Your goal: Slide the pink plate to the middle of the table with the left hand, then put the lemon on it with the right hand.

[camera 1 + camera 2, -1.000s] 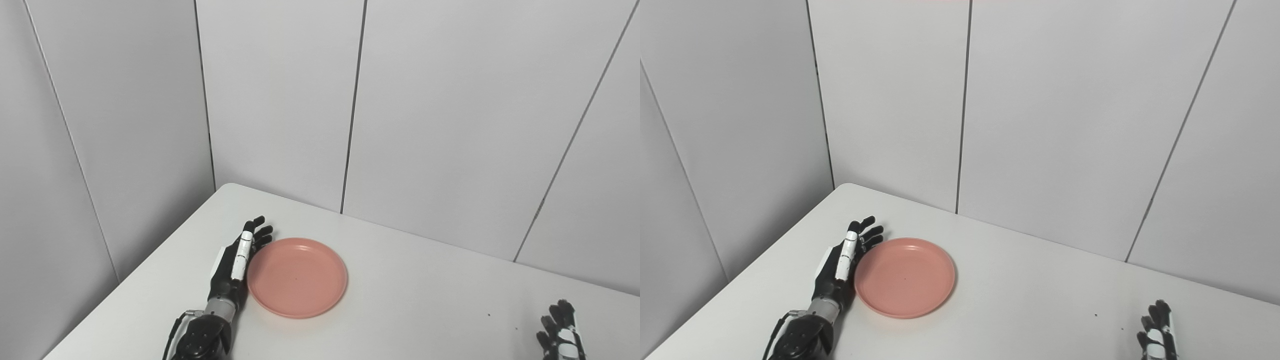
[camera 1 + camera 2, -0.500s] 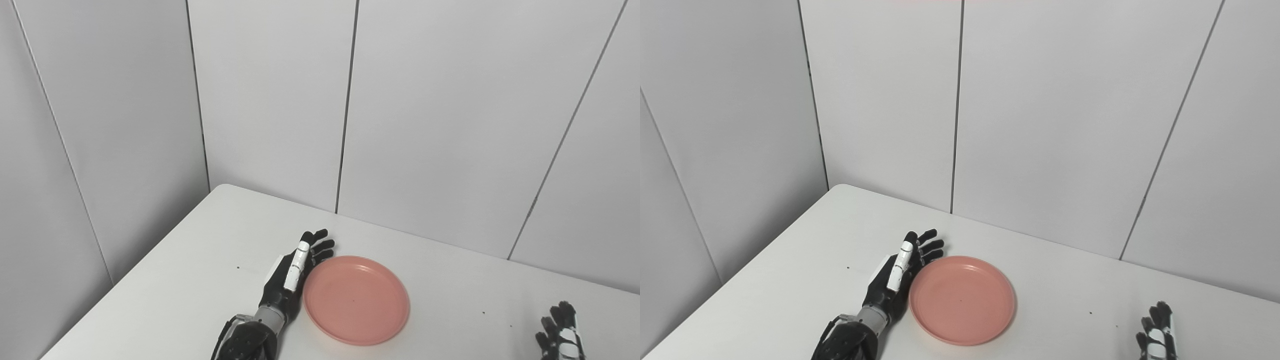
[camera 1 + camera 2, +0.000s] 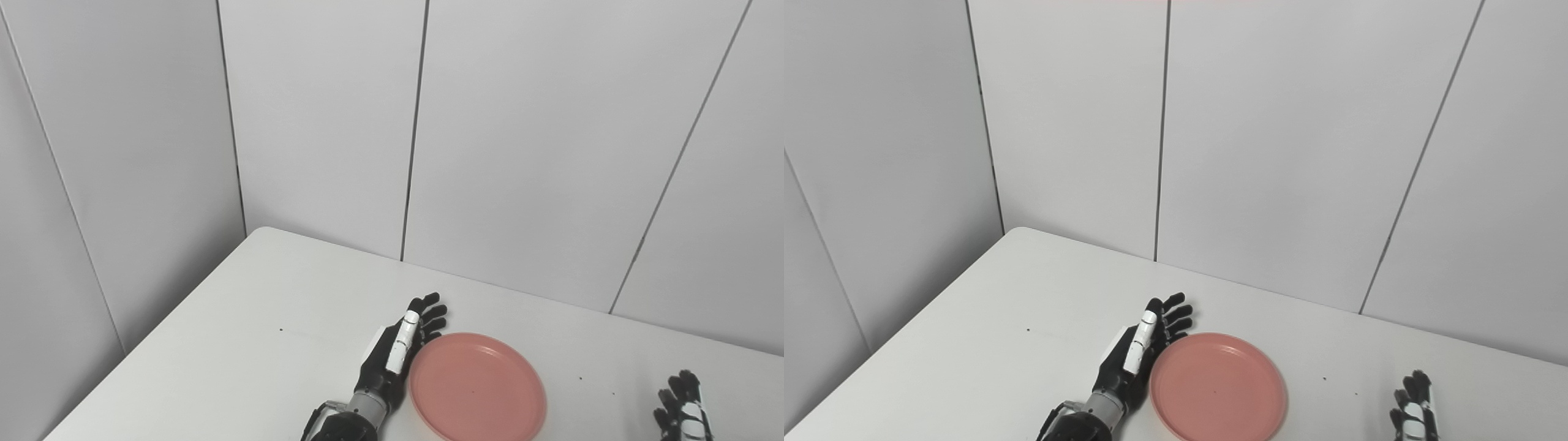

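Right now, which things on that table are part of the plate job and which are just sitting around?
Part of the job:
- pink plate, empty
- left hand, open, flat against the plate's left rim
- right hand, at the bottom right edge, waiting
- lemon: not in view

Just there:
- white table
- grey wall panels

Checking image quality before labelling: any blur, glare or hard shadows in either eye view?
Left eye view: sharp, even light, no glare; the pink plate is cut by the bottom edge. Right eye view: equally sharp, only faint shadow under the left hand.
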### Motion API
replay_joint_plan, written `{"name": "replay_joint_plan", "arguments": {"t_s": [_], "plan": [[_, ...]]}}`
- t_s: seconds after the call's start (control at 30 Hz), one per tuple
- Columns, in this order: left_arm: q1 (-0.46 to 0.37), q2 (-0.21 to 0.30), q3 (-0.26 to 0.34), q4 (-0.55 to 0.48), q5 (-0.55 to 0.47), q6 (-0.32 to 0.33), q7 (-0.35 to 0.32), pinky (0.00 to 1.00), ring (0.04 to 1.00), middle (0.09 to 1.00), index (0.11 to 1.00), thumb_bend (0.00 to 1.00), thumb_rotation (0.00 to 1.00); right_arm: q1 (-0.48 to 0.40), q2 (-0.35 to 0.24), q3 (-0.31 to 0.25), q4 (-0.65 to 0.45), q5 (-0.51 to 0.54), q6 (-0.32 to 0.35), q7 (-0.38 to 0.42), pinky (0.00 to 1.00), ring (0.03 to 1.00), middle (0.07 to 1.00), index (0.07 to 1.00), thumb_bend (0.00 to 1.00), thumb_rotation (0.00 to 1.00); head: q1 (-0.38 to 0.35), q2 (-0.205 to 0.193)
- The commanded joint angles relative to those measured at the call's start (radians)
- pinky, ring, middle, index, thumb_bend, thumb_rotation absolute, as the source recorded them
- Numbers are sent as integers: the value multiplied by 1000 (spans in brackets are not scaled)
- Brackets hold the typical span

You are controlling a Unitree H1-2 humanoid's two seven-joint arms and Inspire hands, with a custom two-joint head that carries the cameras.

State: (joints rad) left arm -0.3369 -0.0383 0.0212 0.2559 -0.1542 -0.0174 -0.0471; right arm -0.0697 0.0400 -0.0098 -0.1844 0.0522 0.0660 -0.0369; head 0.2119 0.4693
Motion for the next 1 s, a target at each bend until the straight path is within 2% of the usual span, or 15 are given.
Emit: {"name": "replay_joint_plan", "arguments": {"t_s": [0.0,0.1,0.2,0.3,0.4,0.6,0.97], "plan": [[-8,-9,2,-33,4,-21,5,926,901,887,883,740,1000,-23,4,-4,-4,-3,-72,-2,1000,957,945,946,389,925,-12,7],[4,-15,3,-60,8,-11,9,924,898,884,884,722,1000,-28,3,-2,25,-8,-98,0,1000,940,934,933,453,896,-84,39],[16,-13,1,-91,4,15,4,944,906,889,892,717,1000,-33,-1,8,52,-25,-107,4,999,936,933,932,551,932,-120,56],[24,-7,-7,-119,7,45,-5,984,913,894,898,725,1000,-38,-1,26,51,-43,-95,9,1000,947,948,947,626,973,-173,86],[28,-9,-11,-138,-1,71,-16,996,917,902,904,709,1000,-43,5,36,43,-51,-72,5,1000,960,964,959,679,990,-191,97],[39,-18,-19,-155,-3,91,-20,987,909,898,902,684,1000,-56,15,51,43,-79,-59,-3,1000,966,968,957,683,1000,-260,125],[53,-30,-27,-171,4,70,-19,941,898,893,901,666,1000,-71,34,57,66,-95,-84,-16,1000,941,952,941,704,989,-347,127]]}}
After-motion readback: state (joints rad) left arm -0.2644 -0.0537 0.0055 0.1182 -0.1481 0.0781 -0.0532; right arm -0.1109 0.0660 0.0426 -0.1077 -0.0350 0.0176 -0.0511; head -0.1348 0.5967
